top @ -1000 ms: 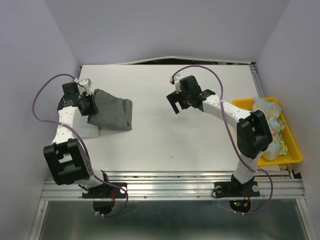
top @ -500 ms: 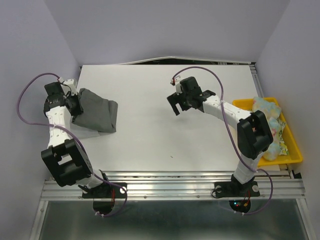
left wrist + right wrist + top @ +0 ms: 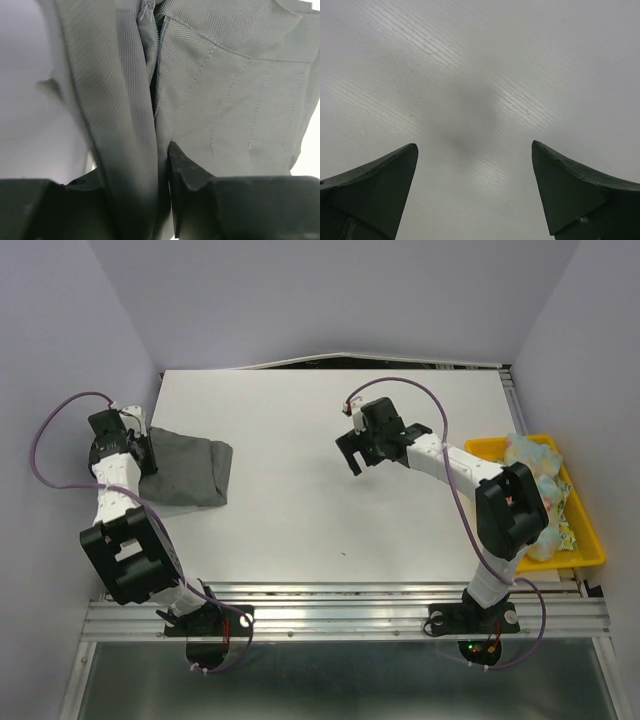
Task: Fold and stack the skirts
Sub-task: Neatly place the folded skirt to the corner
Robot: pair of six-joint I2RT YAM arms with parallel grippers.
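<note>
The left claw is opening around a bunched fold of the charcoal skirt. In its wrist view the cloth rises straight out from between the two dark fingers and fills nearly the whole frame. Just beyond the fingertips a zip opening runs away from the claw, with fine stitch lines on the panel to its right. From above, the left claw sits at the skirt's left edge. The rest of the charcoal skirt lies folded and flat on the bench, reaching out to the claw's right.

The right claw is released, its two fingers spread wide with only bare white bench showing between and beyond them. It casts a soft shadow there. In the top view the right claw hangs over the middle of the bench, well apart from the charcoal skirt on its left. Farther to its right, beside that arm's elbow, a yellow tray holds a heap of pastel skirts.
</note>
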